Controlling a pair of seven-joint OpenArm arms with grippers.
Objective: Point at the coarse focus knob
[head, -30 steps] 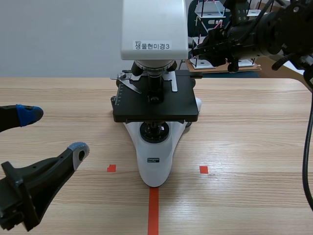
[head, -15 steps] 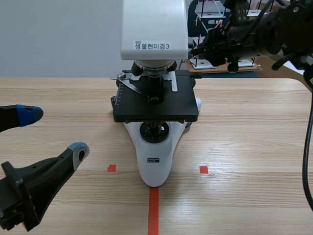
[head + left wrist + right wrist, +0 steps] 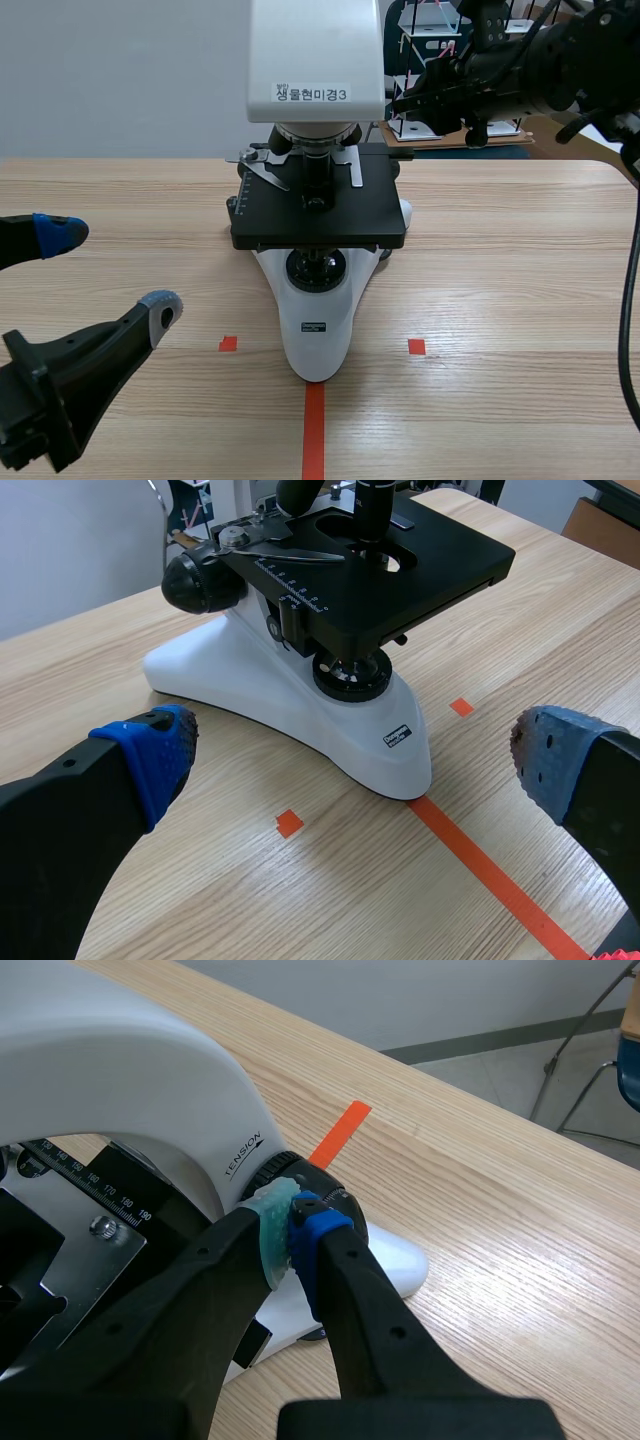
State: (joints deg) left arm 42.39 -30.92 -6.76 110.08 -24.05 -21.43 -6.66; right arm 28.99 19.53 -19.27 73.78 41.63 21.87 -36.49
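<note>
Coarse focus knob [image 3: 338,1210] sits on the far right flank of the microscope [image 3: 318,300], behind the stage [image 3: 318,212]. The right gripper [image 3: 293,1230], its fingers pressed together on nothing, has its pad tips at the knob's rim, touching it or very nearly so. Over the last second nothing shifts and both arms stand exactly as they were, so I judge the pointing made and simply being held. The left gripper [image 3: 110,268] hangs wide open and empty at the near left, well apart from the microscope.
</note>
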